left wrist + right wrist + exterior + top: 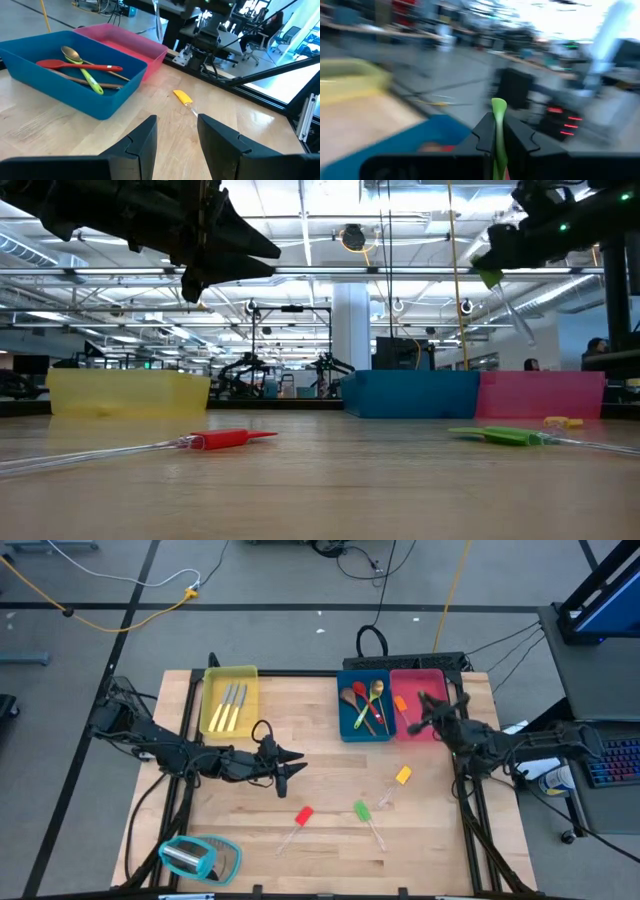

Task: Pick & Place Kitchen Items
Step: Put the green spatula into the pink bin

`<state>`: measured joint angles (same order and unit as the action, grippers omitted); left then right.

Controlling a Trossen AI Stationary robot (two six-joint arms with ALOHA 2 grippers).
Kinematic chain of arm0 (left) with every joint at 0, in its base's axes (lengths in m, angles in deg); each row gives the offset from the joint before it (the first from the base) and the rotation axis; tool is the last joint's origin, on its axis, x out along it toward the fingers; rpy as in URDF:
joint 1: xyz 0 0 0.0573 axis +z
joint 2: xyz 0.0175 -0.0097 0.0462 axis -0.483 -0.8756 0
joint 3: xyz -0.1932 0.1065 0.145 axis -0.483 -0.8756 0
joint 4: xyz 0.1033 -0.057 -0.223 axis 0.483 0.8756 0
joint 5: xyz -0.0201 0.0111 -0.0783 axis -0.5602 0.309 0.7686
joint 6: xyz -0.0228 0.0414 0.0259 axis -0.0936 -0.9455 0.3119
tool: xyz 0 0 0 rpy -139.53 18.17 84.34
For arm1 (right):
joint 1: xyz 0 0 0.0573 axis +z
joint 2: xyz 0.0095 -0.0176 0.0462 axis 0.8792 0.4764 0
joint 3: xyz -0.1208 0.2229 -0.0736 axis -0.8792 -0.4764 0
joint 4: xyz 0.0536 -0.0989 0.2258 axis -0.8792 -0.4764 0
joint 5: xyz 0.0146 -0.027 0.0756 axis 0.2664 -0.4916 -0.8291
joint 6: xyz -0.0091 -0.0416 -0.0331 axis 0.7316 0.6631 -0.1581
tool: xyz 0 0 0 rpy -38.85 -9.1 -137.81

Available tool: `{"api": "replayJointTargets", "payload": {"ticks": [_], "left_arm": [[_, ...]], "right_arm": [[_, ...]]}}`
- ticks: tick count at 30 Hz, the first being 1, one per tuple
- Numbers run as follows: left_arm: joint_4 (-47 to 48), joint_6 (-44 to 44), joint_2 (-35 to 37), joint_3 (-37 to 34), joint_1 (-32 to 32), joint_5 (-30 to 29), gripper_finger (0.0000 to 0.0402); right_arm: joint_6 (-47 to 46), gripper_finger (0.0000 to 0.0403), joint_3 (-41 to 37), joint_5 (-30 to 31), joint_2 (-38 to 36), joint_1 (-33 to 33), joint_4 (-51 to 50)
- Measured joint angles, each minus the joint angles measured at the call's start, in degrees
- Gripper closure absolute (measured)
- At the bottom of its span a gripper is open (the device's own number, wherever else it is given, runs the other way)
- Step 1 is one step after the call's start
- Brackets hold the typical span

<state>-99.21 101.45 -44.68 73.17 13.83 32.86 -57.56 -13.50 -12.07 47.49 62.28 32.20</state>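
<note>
Right gripper (496,140), clamped on a green utensil (498,131), hovers over the pink tray (432,680); blue tray (345,715) beside it. Left gripper (176,142) gapes mid-table.

Place: a robotics lab or open workshop hall.
Ceiling: exposed trusses (420,275), bright strip lighting.
Floor: cables (130,615) trailing across grey concrete.
Background: more framed test rigs (290,370), office chairs (287,37), a keyboard (612,762) beside the wooden table (330,840).

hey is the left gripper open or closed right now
Open. In the left wrist view the left gripper shows a clear gap between its fingers, nothing held.
</note>
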Motion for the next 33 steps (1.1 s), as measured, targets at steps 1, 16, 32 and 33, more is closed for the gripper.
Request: {"api": "replayJointTargets", "payload": {"ticks": [1, 16, 32, 33], "left_arm": [[0.0, -0.01, 0.0, 0.0, 0.02, 0.0, 0.0256], [-0.13, 0.31, 0.0, 0.0, 0.01, -0.02, 0.0256], [-0.04, 0.68, 0.0, 0.0, 0.02, -0.34, 0.0256], [-0.04, 0.69, 0.0, 0.0, 0.02, -0.39, 0.0256]], "right_arm": [[1.07, 0.039, 0.0, 0.41, 0.0, -1.61, 0.22], [-16.48, 0.039, 0.05, -20.9, 12.38, -30.22, -6.55], [-27.48, 0.0389, 0.07, -43.64, 30.02, -49.91, -11.29], [-27.47, 0.0389, 0.07, -43.67, 30.76, -50.48, -11.13]]}}
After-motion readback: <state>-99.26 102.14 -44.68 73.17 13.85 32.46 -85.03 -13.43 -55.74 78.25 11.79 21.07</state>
